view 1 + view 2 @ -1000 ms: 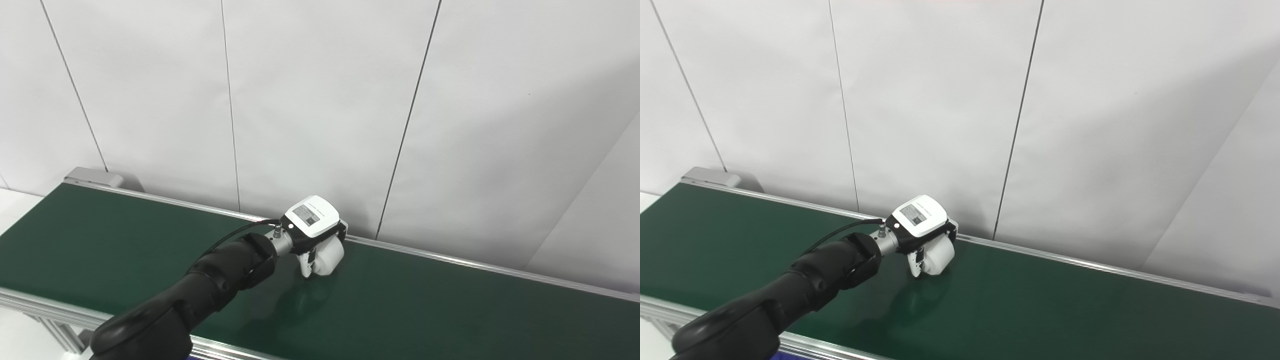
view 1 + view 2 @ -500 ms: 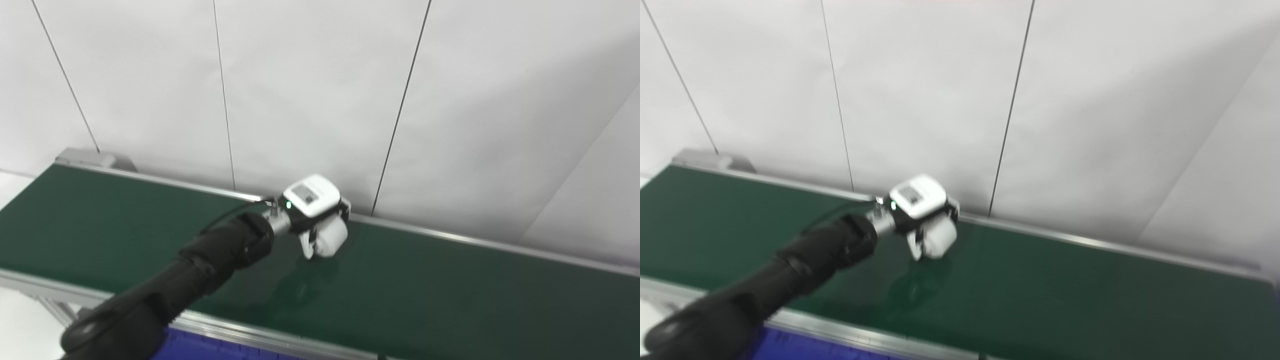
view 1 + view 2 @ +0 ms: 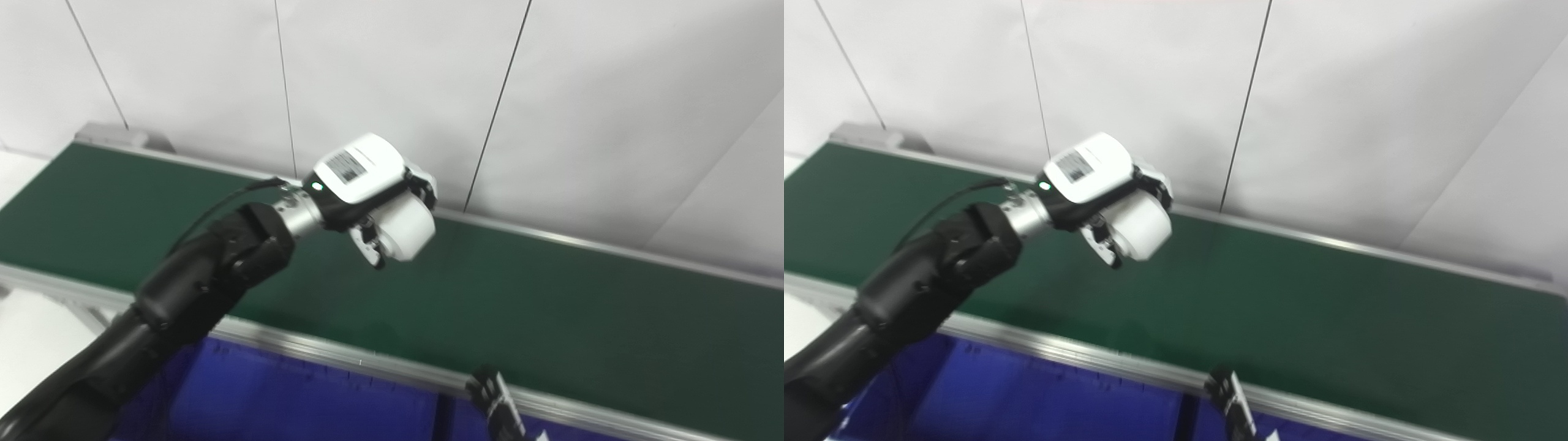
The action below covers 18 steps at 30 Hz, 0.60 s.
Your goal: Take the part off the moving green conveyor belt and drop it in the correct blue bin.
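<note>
My left hand (image 3: 358, 170), with its white back plate and black arm, is shut on a white cylindrical part (image 3: 407, 225). It holds the part in the air above the green conveyor belt (image 3: 551, 306), over the belt's middle. The fingers curl around the part's near and far sides and hide part of it. A blue bin (image 3: 275, 404) lies below the belt's near rail. Only a black tip of my right hand (image 3: 495, 401) shows at the bottom edge, by the near rail; the rest of it is cut off.
The belt's near metal rail (image 3: 343, 352) runs between the belt and the bins. A dark divider (image 3: 442, 419) splits the blue bins. A white panelled wall (image 3: 551, 122) stands right behind the belt's far rail.
My left hand has lifted the white part up off the belt and toward me. The camera has tilted down, bringing the blue bins and the right hand's tip into view.
</note>
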{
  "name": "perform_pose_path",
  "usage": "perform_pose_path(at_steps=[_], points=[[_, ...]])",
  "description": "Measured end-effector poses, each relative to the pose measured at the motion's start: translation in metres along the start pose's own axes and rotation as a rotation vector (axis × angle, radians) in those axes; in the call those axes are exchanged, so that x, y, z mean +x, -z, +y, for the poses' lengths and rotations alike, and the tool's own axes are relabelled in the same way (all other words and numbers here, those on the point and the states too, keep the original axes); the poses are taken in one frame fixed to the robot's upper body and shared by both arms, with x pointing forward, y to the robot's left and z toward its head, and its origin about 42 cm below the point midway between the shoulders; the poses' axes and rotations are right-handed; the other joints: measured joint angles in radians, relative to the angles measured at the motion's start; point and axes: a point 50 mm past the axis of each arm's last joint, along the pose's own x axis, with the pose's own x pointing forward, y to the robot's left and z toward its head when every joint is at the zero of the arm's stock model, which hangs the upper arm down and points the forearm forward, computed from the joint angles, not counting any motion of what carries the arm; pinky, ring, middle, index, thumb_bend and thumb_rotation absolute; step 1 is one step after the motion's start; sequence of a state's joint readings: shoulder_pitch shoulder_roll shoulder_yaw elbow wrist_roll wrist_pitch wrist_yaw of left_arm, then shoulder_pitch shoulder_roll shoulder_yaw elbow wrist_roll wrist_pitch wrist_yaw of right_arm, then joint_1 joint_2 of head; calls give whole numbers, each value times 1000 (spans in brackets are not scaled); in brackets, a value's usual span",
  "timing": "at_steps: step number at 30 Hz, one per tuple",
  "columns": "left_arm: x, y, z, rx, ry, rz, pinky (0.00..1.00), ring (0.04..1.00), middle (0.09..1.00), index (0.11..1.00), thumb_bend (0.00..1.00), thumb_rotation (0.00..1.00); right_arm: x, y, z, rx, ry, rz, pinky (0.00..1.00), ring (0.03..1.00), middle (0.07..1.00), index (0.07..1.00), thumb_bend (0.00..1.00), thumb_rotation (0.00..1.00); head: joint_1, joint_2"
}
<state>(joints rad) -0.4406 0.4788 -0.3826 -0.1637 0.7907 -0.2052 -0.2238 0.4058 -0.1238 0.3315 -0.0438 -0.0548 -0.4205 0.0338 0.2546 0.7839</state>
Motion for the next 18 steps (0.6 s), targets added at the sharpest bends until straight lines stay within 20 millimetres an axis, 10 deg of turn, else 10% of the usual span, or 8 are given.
perform_pose_path(at_steps=[18], points=[[-150, -49, -72, -195, 125, 297, 326, 385, 462, 545, 498, 0, 11, -15, -34, -9, -6, 2, 853, 885, 931, 963, 867, 952, 112, 84]])
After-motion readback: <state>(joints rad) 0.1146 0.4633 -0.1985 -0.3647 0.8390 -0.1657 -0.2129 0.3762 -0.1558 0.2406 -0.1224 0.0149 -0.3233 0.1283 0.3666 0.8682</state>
